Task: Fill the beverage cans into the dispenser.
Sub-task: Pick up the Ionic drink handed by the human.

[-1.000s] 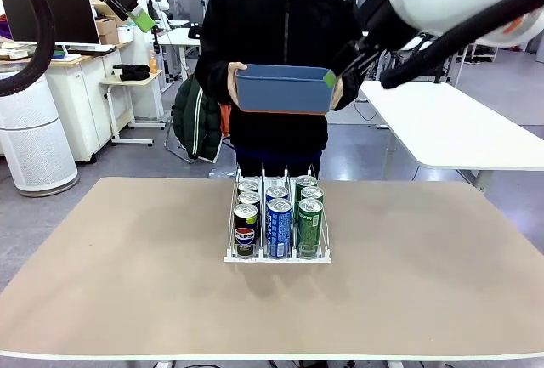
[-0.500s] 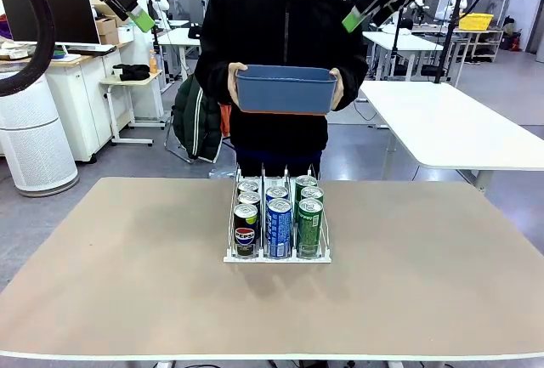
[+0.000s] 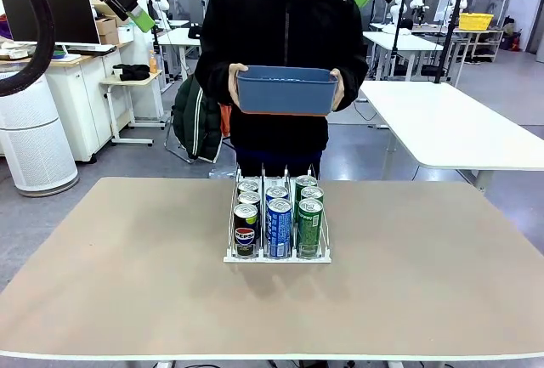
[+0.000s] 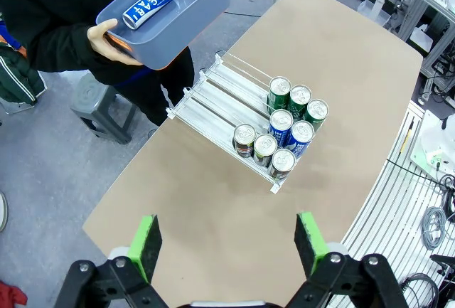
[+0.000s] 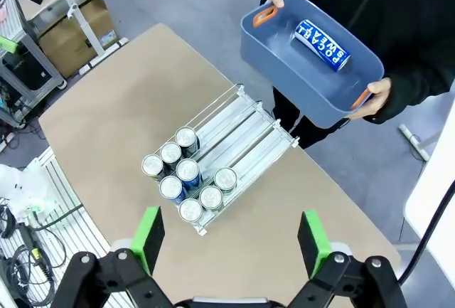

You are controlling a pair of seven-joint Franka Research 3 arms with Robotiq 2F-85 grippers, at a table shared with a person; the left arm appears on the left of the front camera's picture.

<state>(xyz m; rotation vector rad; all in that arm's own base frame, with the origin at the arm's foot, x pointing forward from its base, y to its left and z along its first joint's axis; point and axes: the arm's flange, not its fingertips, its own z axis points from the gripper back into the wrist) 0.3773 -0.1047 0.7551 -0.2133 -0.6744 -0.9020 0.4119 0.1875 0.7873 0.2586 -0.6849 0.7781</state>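
While lying tan and level, desk: carries dispenser centrally.
Dispenser: white, three wire lanes.
Bin: blue, in person's hands, one blue can inside.
Left claw: spread, pinching nothing.
Right claw: spread, pinching nothing.
Beverage cans: eight upright in lanes; black, blue, green.

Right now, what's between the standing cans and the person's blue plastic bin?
The white wire-divided dispenser's empty rear lanes, behind the slim drink cans, short of the blue rectangular plastic bin. Right wrist view shows it.
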